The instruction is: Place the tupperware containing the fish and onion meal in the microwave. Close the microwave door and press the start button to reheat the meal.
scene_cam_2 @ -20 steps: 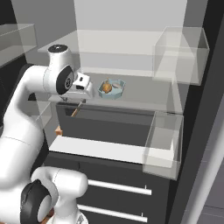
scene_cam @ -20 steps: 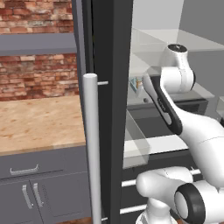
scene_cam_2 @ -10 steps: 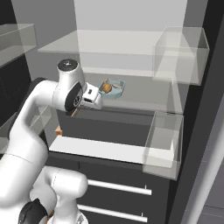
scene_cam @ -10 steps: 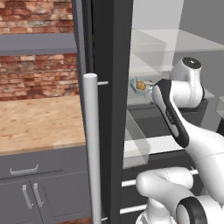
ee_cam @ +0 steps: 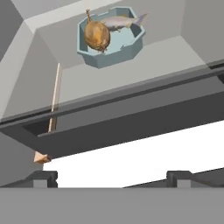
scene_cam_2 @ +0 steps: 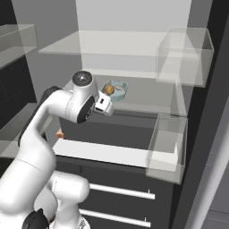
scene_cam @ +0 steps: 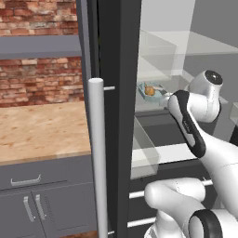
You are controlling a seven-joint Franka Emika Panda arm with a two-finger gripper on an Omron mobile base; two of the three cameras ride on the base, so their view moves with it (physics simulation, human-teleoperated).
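Note:
The pale-blue tupperware sits on a glass fridge shelf, and shows as a small tub in both base views. In it lie the fish and onion meal: a brown round onion and a grey fish. My gripper is open and empty, below and short of the tub, its fingertips wide apart. From the right base view the hand hangs just in front of the shelf edge. The microwave and the microwave door are out of view.
The tall black fridge door with its silver bar handle stands open on the left. Clear bins hang on the right. A dark drawer front lies under the shelf. A wooden counter is at far left.
The arm has swung its hand down and in toward the shelf, closer to the tub. The jaws have opened a little wider. The tub has not moved.

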